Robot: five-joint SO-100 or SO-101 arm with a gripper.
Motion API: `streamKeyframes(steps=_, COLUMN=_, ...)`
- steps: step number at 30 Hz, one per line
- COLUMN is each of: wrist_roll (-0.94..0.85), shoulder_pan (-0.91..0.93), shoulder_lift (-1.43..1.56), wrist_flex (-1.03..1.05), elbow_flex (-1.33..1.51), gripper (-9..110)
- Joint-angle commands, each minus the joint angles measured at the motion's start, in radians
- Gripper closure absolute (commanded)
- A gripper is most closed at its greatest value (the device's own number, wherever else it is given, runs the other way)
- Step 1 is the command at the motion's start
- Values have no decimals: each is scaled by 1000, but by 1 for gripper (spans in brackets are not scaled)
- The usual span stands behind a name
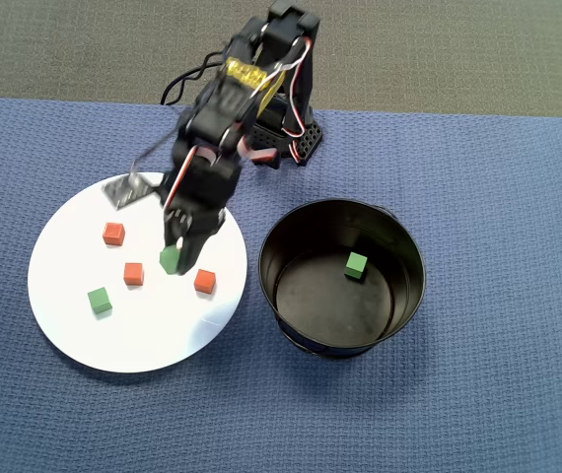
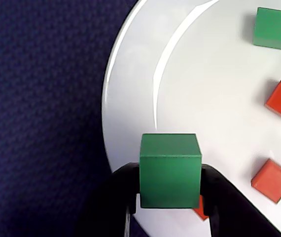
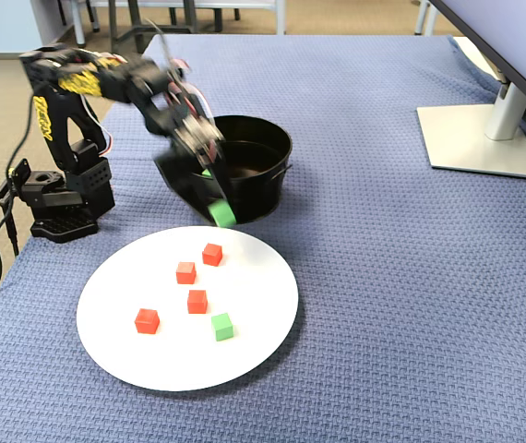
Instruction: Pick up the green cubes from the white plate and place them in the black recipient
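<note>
My gripper (image 2: 170,190) is shut on a green cube (image 2: 170,168), held between both black fingers. In the overhead view the gripper (image 1: 175,258) and its cube (image 1: 169,261) hang over the right part of the white plate (image 1: 163,340). In the fixed view this cube (image 3: 221,214) is lifted above the plate's (image 3: 258,286) far edge, just in front of the black recipient (image 3: 263,189). A second green cube (image 1: 99,301) lies on the plate. A third green cube (image 1: 356,264) lies inside the black recipient (image 1: 286,266).
Several orange-red cubes (image 3: 197,301) lie scattered on the plate, one (image 1: 204,282) close beside the gripper. The arm's base (image 3: 60,198) stands behind the plate on the blue cloth. A monitor stand (image 3: 480,138) sits at the far right.
</note>
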Motion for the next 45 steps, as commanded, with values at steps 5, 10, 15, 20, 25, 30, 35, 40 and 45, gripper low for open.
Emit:
streamKeyframes(steps=5, wrist_roll=385, shoulder_pan=-279, shoulder_lift=225, wrist_flex=123, elbow_flex=6, gripper=102)
streamKeyframes(steps=10, wrist_roll=583, shoulder_pan=-552, shoulder_lift=129, wrist_flex=247, elbow_flex=-135, gripper=102)
streamKeyframes(steps=15, wrist_roll=678, shoulder_pan=-764, shoulder_lift=49, wrist_flex=272, elbow_flex=-164, gripper=102)
streamKeyframes(steps=20, wrist_roll=568, shoulder_pan=-816, shoulder_lift=37, wrist_flex=330, elbow_flex=-173, gripper=60)
streamKeyframes(steps=25, wrist_roll=371, shoulder_pan=-612, shoulder_lift=84, wrist_flex=373, elbow_flex=-258, gripper=62)
streamKeyframes(steps=30, wrist_roll=20, shoulder_pan=-255, shoulder_lift=66, wrist_flex=287, elbow_flex=-250, gripper=68)
streamKeyframes(steps=35, wrist_roll=-40, shoulder_pan=37, shoulder_lift=-92, wrist_flex=55, elbow_flex=-204, gripper=71)
streamKeyframes(steps=40, wrist_roll=48, shoulder_pan=181, shoulder_lift=-393, wrist_flex=92, elbow_flex=-413, gripper=73)
streamKeyframes(steps=45, wrist_roll=91, shoulder_pan=238, shoulder_lift=-601, wrist_flex=178, elbow_flex=-609, gripper=75)
